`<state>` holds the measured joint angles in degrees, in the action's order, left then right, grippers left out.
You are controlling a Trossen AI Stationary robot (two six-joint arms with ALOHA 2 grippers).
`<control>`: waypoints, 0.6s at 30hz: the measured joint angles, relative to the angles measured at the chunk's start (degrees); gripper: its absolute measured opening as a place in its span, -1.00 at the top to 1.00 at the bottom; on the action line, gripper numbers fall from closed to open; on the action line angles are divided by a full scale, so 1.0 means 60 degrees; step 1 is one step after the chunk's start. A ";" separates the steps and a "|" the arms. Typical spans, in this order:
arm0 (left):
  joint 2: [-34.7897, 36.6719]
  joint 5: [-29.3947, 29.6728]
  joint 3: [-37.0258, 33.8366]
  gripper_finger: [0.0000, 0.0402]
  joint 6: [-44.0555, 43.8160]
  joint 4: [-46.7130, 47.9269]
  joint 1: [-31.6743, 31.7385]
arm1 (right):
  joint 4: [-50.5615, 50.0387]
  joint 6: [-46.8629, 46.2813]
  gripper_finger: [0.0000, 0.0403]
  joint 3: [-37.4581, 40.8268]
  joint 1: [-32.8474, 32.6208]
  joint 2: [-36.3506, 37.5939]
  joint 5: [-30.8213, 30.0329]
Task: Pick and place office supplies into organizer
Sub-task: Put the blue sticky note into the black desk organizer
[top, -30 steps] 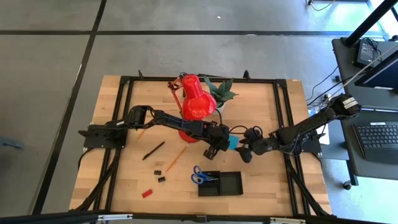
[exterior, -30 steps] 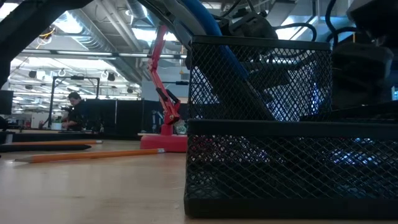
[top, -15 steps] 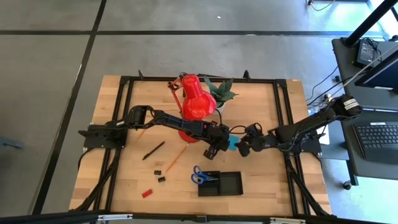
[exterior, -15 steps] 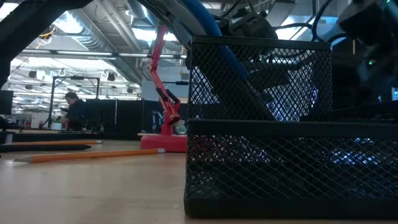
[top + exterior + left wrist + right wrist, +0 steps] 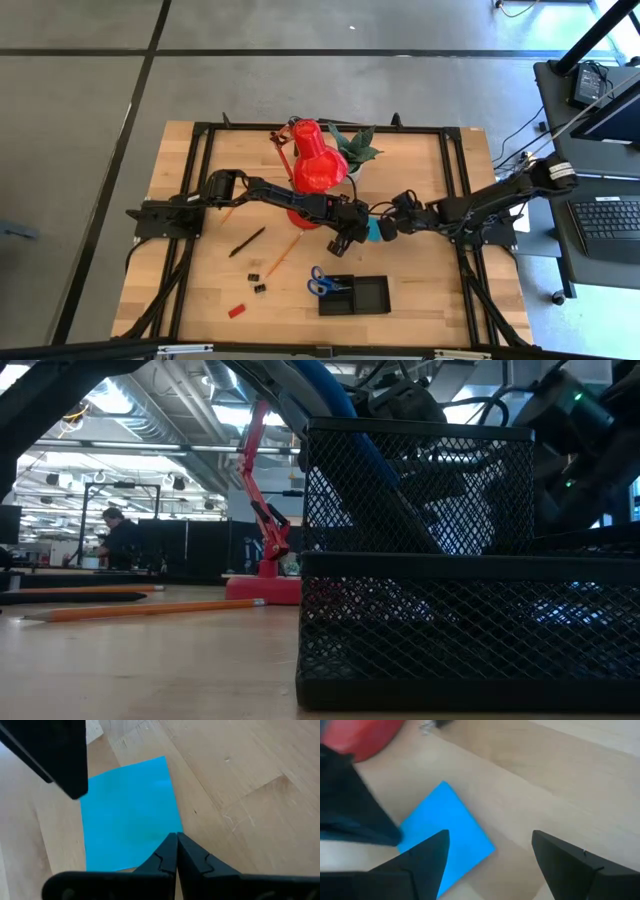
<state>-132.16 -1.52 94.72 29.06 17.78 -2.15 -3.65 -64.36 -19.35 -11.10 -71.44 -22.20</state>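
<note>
Left gripper (image 5: 176,851) low over the tabletop (image 5: 200,280), fingers pressed together, tips meeting at the near edge of the blue square note pad (image 5: 131,815). Whether they pinch the pad's edge or only touch it, cannot tell.

Right gripper (image 5: 490,855) just across the same pad, fingers spread wide apart; pad's corner lies between and ahead of them (image 5: 445,835). In the high view the two grippers (image 5: 345,236) (image 5: 385,228) face each other with the pad (image 5: 372,230) between them, beside the base of the red desk lamp (image 5: 315,160). Green potted plant (image 5: 355,145) behind the lamp.

Organizer (image 5: 357,295), a black mesh tray, sits nearer the tabletop's front edge, well apart from both sets of fingers. Blue-handled scissors (image 5: 320,283) lie against its left side, partly over the rim. In the low view the mesh wall (image 5: 420,560) fills the right half.

Orange pencil (image 5: 283,252) and black pen (image 5: 246,241) lie on bare wood to the left gripper's outer side. Two tiny black clips (image 5: 257,281) near the pencil's tip. Small red block (image 5: 236,310) farther out toward the front corner.

A person (image 5: 122,538) is in the room far behind the tabletop.
</note>
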 joint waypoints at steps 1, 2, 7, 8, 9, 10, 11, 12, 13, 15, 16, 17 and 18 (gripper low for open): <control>0.0000 0.0000 0.0000 0.99 0.0000 -0.0002 0.0000 | 0.0110 -0.0003 -0.43 0.0000 0.0060 -0.0163 0.0098; 0.0000 -0.0002 0.0000 0.99 0.0004 -0.0004 0.0000 | 0.0274 0.0010 -0.43 0.0000 0.0118 -0.0314 0.0186; 0.0000 -0.0001 -0.0007 0.99 0.0005 -0.0036 0.0000 | 0.1126 0.0050 -0.43 -0.0029 0.0208 -0.0954 0.0242; 0.0000 -0.0003 -0.0007 0.99 0.0005 -0.0036 0.0000 | 0.1219 0.0036 -0.43 -0.0030 0.0213 -0.1009 0.0290; 0.0000 -0.0004 -0.0007 0.99 0.0005 -0.0039 0.0000 | 0.1291 0.0009 -0.43 -0.0036 0.0219 -0.1046 0.0368; 0.0000 -0.0004 -0.0007 0.99 0.0004 -0.0040 0.0000 | 0.1313 -0.0074 -0.43 -0.0036 0.0219 -0.1053 0.0418; 0.0000 -0.0004 -0.0007 0.99 0.0004 -0.0040 0.0000 | 0.1316 -0.0160 -0.43 -0.0036 0.0219 -0.1053 0.0444; 0.0000 -0.0004 -0.0007 0.99 0.0009 -0.0040 0.0000 | 0.1313 -0.0198 -0.43 -0.0036 0.0219 -0.1057 0.0475; 0.0000 -0.0004 -0.0007 0.99 0.0011 -0.0041 0.0003 | 0.1313 -0.0205 -0.43 -0.0036 0.0219 -0.1061 0.0524; -0.0001 -0.0013 -0.0007 0.99 0.0011 -0.0060 0.0000 | 0.1315 -0.0356 -0.43 -0.0036 0.0221 -0.1061 0.0655; -0.0007 -0.0025 -0.0004 0.99 0.0010 -0.0092 0.0000 | 0.1316 -0.0420 -0.43 -0.0036 0.0226 -0.1061 0.0734; -0.0011 -0.0025 -0.0004 0.99 0.0007 -0.0106 0.0000 | 0.1334 -0.0442 -0.43 -0.0036 0.0226 -0.1064 0.0850; -0.0011 -0.0026 -0.0004 0.99 0.0007 -0.0106 0.0000 | 0.1385 -0.0464 -0.43 -0.0033 0.0226 -0.1064 0.0978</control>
<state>-132.22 -1.67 94.70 29.10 17.15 -2.15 4.67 -67.15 -19.55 -9.74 -77.82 -16.33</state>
